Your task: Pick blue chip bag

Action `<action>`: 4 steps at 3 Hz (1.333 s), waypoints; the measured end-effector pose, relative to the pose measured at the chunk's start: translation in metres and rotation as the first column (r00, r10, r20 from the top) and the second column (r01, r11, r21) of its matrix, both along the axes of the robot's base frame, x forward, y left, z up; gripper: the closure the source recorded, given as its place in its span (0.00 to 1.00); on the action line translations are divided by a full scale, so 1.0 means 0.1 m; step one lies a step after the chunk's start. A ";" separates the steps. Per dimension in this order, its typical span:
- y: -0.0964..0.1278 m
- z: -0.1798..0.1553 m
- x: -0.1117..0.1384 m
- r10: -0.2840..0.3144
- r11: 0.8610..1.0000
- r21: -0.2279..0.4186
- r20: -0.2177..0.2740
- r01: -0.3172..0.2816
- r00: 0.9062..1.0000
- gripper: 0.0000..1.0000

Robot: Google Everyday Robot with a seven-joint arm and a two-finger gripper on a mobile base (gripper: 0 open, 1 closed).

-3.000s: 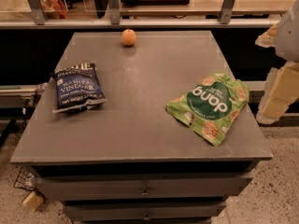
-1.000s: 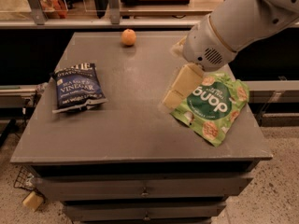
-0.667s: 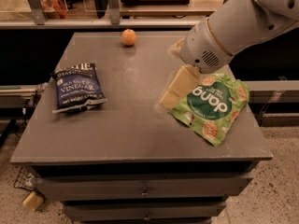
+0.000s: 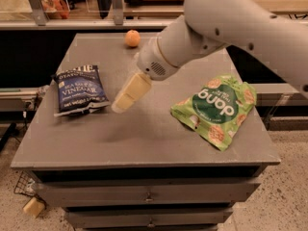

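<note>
Status: pick not done. Blue chip bag (image 4: pixel 81 90) lies flat on the table (image 4: pixel 144 136), untouched. End effector (image 4: pixel 119 105) hovers just beside it, on the side facing the green bag (image 4: pixel 216 107); released or clenched, cannot tell. Left: close in, grasp, lift. Blue bag reads "VINEGAR" in white, other lines too small. Green bag, well apart, reads "dang", upside down.
</note>
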State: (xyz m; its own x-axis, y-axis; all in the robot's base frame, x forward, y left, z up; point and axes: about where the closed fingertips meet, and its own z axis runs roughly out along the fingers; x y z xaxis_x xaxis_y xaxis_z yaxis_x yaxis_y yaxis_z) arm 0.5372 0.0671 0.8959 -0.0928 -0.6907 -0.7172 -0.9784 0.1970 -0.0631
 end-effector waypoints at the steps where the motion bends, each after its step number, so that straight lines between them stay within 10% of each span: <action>1: 0.55 -0.14 0.14 0.010 0.999 0.051 -0.001 -0.010 1.000 0.00; 3: 0.95 -0.45 0.07 0.030 0.997 0.078 -0.042 -0.027 0.999 0.00; 4: 1.00 -0.54 0.13 -0.003 0.994 0.106 -0.055 0.009 0.998 0.21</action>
